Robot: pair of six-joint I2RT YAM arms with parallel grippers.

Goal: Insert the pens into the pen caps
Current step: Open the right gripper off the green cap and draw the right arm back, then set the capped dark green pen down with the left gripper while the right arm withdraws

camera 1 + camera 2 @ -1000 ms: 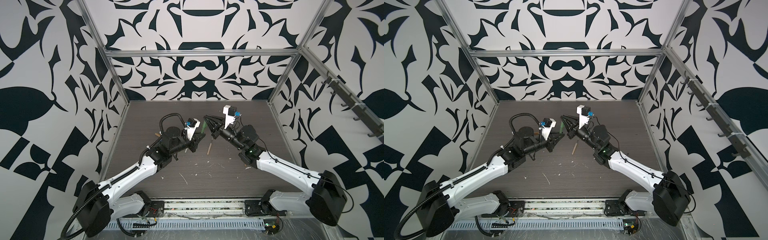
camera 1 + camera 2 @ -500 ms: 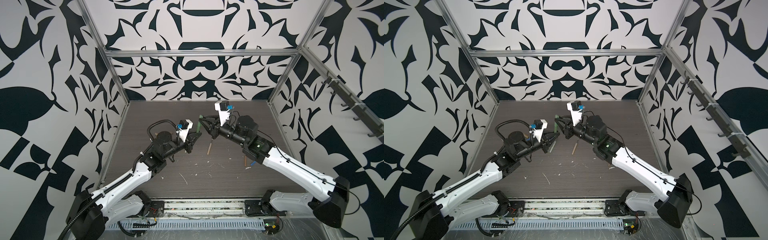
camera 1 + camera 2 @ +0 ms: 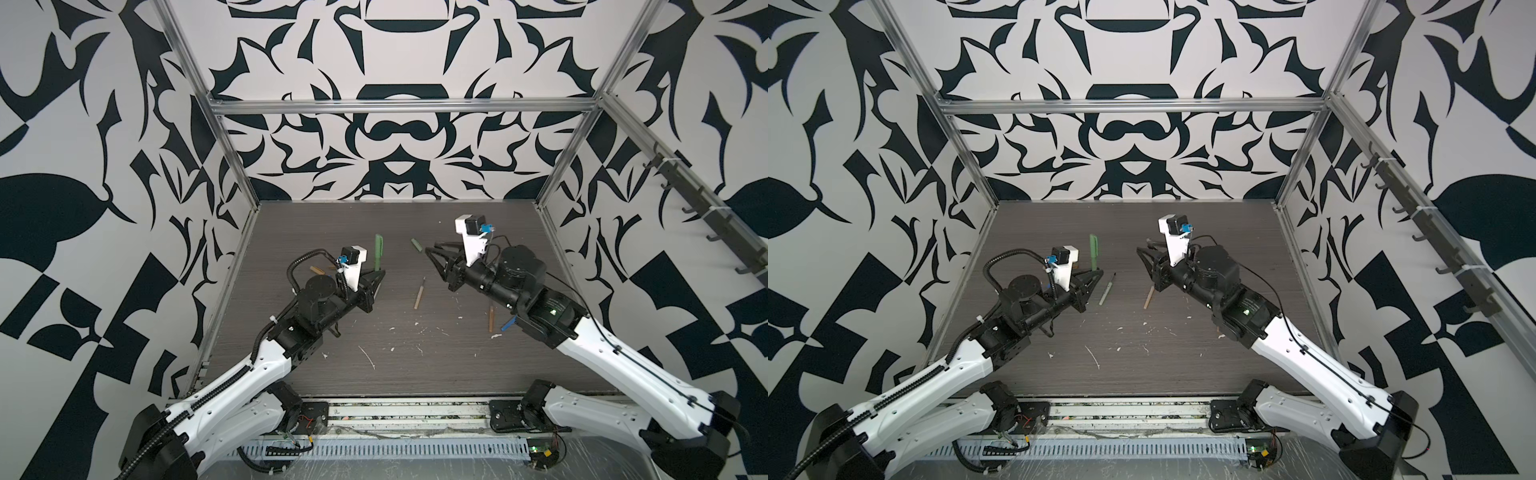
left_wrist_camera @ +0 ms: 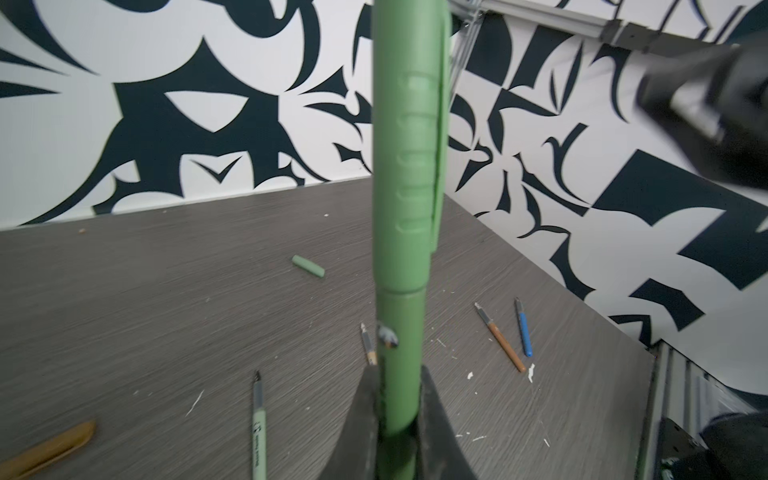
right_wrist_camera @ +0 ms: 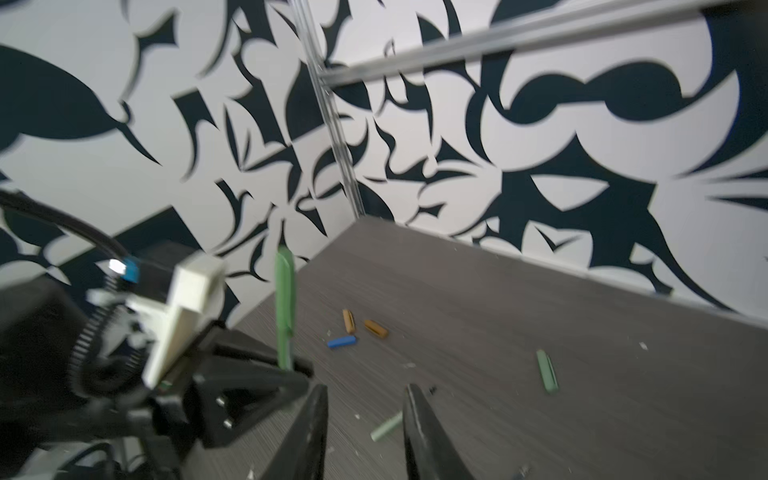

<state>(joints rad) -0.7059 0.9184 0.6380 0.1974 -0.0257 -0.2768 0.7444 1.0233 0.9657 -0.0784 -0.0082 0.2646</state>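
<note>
Holding the dark green pen (image 4: 401,365) upright, the left pincer (image 3: 376,277) is clamped on its barrel, well above the counter (image 3: 415,374). The green cap (image 4: 409,145) is sitting on its top end, and the seam is looking closed in the left wrist view, so pair one is probably finishing. The right pincer (image 5: 365,390) is standing off to the side with jaws apart, carrying nothing.

Next move, as I judge it: laying the capped pen down flat somewhere clear, then going for a loose pair. The likely pick is the pale green pen (image 3: 1106,289) with the pale green cap (image 5: 546,371), which calls for a tip-to-opening line-up.

The right wrist view is giving the tan cap (image 5: 349,321), orange-brown cap (image 5: 376,328) and blue cap (image 5: 341,341) bunched together, largely blocked by the left arm in both top views. The left wrist view is showing the orange-brown pen (image 4: 500,343) and blue pen (image 4: 523,328) side by side. The tan pen (image 3: 419,293) is lying mid-counter.
</note>
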